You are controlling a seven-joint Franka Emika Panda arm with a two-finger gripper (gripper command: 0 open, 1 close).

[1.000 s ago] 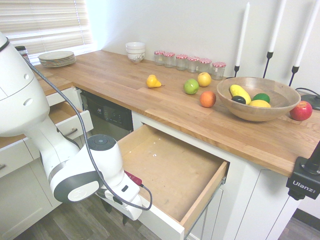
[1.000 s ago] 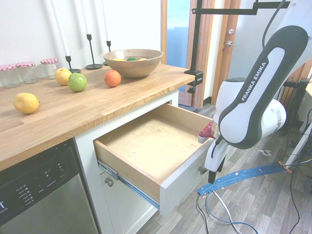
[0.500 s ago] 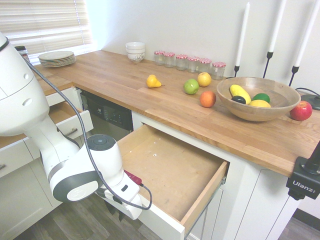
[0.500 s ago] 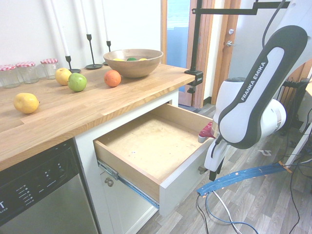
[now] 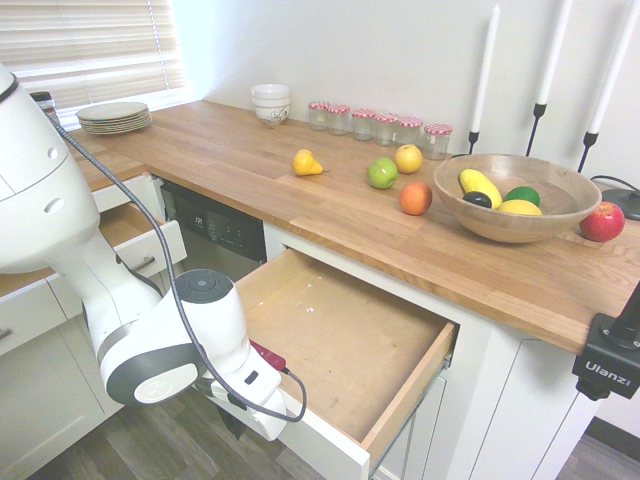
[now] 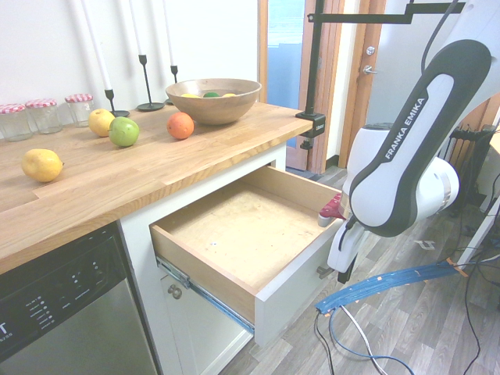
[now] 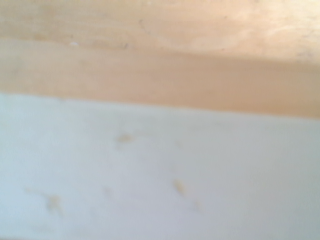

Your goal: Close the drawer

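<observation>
The drawer point(image 5: 345, 345) stands pulled well out from under the wooden counter point(image 5: 250, 160), its plywood bottom bare, between the dishwasher point(image 5: 215, 230) and a white cabinet. The arm's wrist hangs low at the drawer's white front panel point(image 6: 293, 293), and the gripper point(image 6: 341, 269) points down at the panel's outer face; its fingers are nearly closed, and they show below the hand in the second outside view. The wrist camera shows only a blurred stretch of the white panel top point(image 7: 160, 175) with the plywood beyond it. Compared with a second ago, the drawer front and the wrist sit practically where they were, and most of the drawer is still out. On the counter, a wooden bowl point(image 5: 470, 215) holds fruit, with an orange point(image 5: 415, 198), a green apple point(image 5: 382, 173) and a yellow pear point(image 5: 305, 163) near it and a row of jars point(image 5: 380, 122) by the wall. A narrower drawer point(image 5: 135, 235) beyond the dishwasher also stands open.
</observation>
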